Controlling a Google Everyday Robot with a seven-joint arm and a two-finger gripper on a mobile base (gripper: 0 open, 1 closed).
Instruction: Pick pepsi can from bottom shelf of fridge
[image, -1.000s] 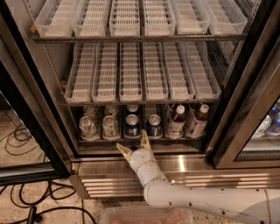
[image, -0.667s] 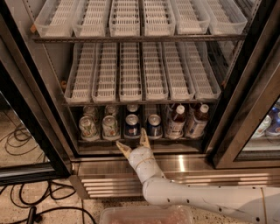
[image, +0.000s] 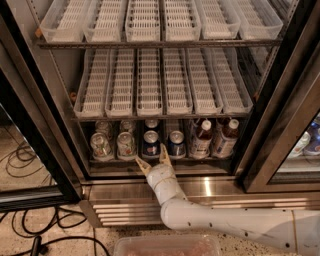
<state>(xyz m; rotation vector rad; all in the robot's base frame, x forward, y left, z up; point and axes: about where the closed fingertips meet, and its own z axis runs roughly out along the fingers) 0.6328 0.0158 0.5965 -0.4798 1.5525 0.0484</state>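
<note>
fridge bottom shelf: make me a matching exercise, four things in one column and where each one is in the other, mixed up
1. silver-green cans
2. pepsi cans
3. white-capped bottles
4. gripper

a. right end of the bottom shelf
b. just in front of the shelf rail, open
c. left end of the bottom shelf
d. middle of the bottom shelf

Pairs: 1-c, 2-d, 3-a, 4-b

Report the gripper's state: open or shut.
Open. The gripper, at the bottom shelf before the pepsi can, shows its jaws spread apart, empty.
</note>
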